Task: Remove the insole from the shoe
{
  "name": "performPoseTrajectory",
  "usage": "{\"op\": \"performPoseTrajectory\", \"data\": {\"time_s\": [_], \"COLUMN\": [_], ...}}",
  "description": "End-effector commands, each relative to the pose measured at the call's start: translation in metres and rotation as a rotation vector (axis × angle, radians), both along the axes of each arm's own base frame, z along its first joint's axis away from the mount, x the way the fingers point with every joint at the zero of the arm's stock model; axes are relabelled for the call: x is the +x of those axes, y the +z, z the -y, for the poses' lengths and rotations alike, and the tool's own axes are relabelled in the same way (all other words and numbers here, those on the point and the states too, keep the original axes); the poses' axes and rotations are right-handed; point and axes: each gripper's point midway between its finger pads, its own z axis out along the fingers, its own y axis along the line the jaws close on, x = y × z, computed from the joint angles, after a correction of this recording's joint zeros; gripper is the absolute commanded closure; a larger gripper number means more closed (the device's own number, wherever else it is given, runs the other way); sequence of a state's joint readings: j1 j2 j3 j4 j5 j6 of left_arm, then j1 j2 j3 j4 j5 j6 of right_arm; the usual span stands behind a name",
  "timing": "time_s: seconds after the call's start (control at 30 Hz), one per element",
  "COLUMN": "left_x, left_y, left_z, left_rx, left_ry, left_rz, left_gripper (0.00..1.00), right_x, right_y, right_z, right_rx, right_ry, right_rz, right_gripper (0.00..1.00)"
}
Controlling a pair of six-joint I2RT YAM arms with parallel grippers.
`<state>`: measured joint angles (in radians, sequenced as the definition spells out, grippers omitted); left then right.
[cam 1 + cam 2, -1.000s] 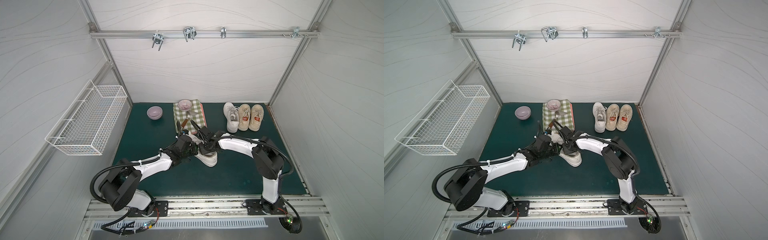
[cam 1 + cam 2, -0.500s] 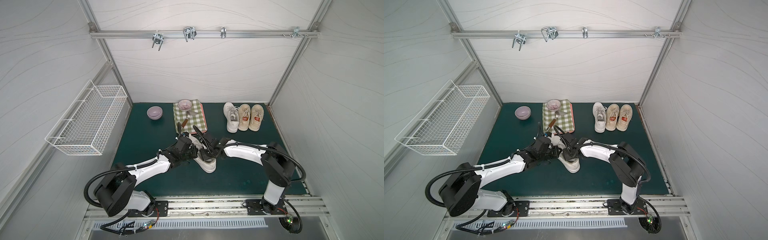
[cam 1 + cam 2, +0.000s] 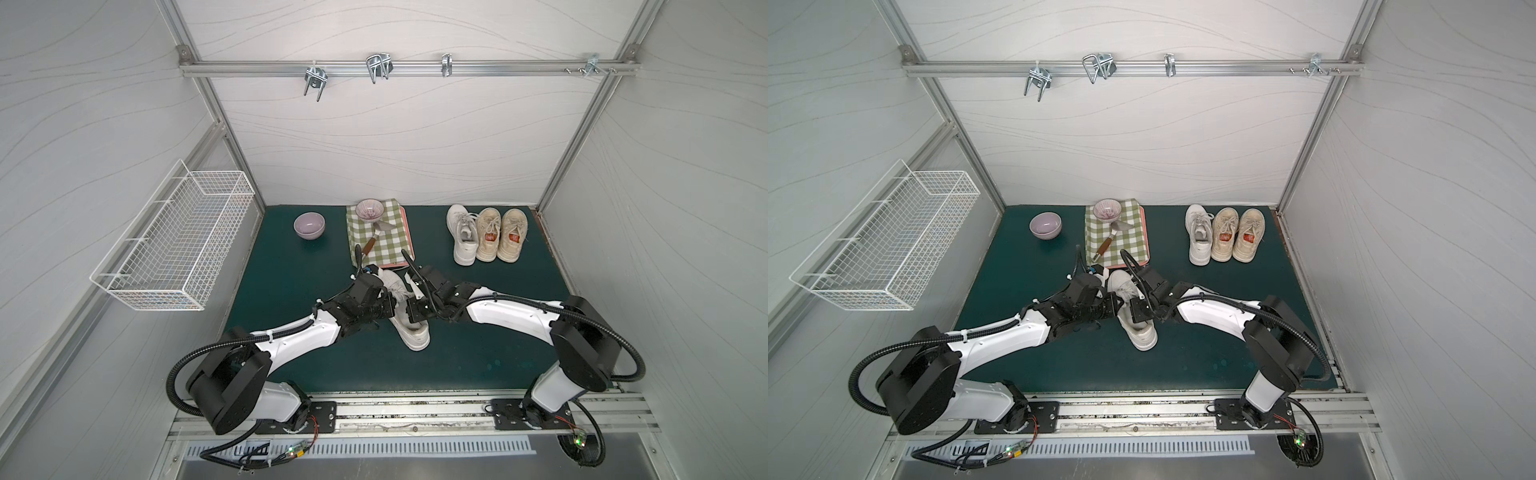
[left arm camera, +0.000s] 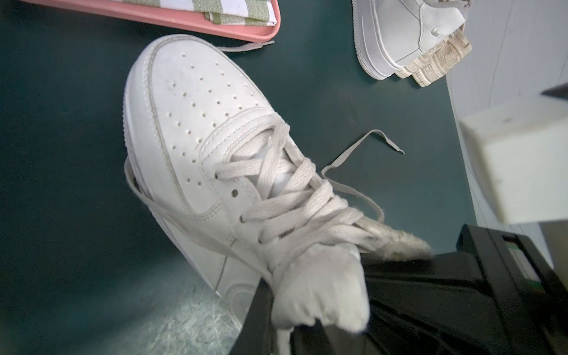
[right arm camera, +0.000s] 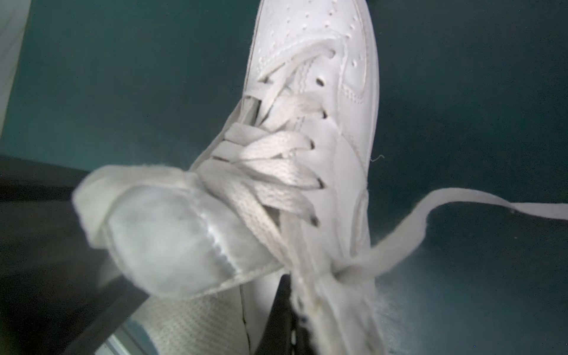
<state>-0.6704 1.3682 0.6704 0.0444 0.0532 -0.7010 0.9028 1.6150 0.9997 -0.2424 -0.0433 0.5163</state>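
A white laced shoe [image 3: 415, 336] [image 3: 1143, 336] lies mid-mat, toe toward the back wall, held between my two arms. My left gripper [image 3: 390, 309] [image 3: 1118, 308] is shut on the shoe's opening edge. In the left wrist view the shoe [image 4: 190, 123] fills the frame, and its tongue [image 4: 319, 292] droops over the left gripper [image 4: 285, 325]. My right gripper [image 3: 412, 312] [image 3: 1136, 309] [image 5: 292, 332] is shut on the shoe's [image 5: 338, 123] lace-side edge. A woven whitish surface [image 5: 190, 322] shows inside the opening; I cannot tell whether it is the insole.
At the back right stand a white sneaker [image 3: 463, 237] and a beige pair [image 3: 500, 241]. A checked cloth [image 3: 386, 245] on a pink tray carries a bowl [image 3: 370, 209] and a spatula. A lilac bowl [image 3: 309, 225] sits back left. A wire basket [image 3: 174, 245] hangs on the left wall.
Both arms have drawn the shoe a little toward the front edge. The right arm's elbow has swung out to the right. Both grippers stay shut.
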Motion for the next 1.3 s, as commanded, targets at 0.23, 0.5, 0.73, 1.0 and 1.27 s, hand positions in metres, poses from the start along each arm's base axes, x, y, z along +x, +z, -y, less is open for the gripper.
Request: {"op": "performPoseTrajectory", "data": {"time_s": [0.23, 0.5, 0.73, 1.0, 1.27], "left_x": [0.007, 0.006, 0.001, -0.003, -0.006], "left_y": [-0.032, -0.038, -0.045, -0.055, -0.058], "left_z": [-0.042, -0.043, -0.043, -0.036, -0.018], "left_rx": [0.187, 0.211, 0.233, 0.251, 0.32], "left_ry": [0.135, 0.125, 0.087, 0.017, -0.066], "left_rz": [-0.052, -0.065, -0.083, -0.097, -0.075], "left_gripper": [1.0, 1.0, 1.0, 1.0, 1.0], "right_x": [-0.019, -0.027, -0.029, -0.04, -0.042], "right_y": [0.07, 0.097, 0.117, 0.143, 0.161], "right_z": [-0.016, -0.009, 0.001, 0.009, 0.019], "right_rx": [0.295, 0.416, 0.461, 0.504, 0.495], "right_ry": [0.081, 0.106, 0.096, 0.134, 0.131], "right_rz": [0.048, 0.145, 0.23, 0.292, 0.336], "right_gripper": [1.0, 1.0, 1.0, 1.0, 1.0]}}
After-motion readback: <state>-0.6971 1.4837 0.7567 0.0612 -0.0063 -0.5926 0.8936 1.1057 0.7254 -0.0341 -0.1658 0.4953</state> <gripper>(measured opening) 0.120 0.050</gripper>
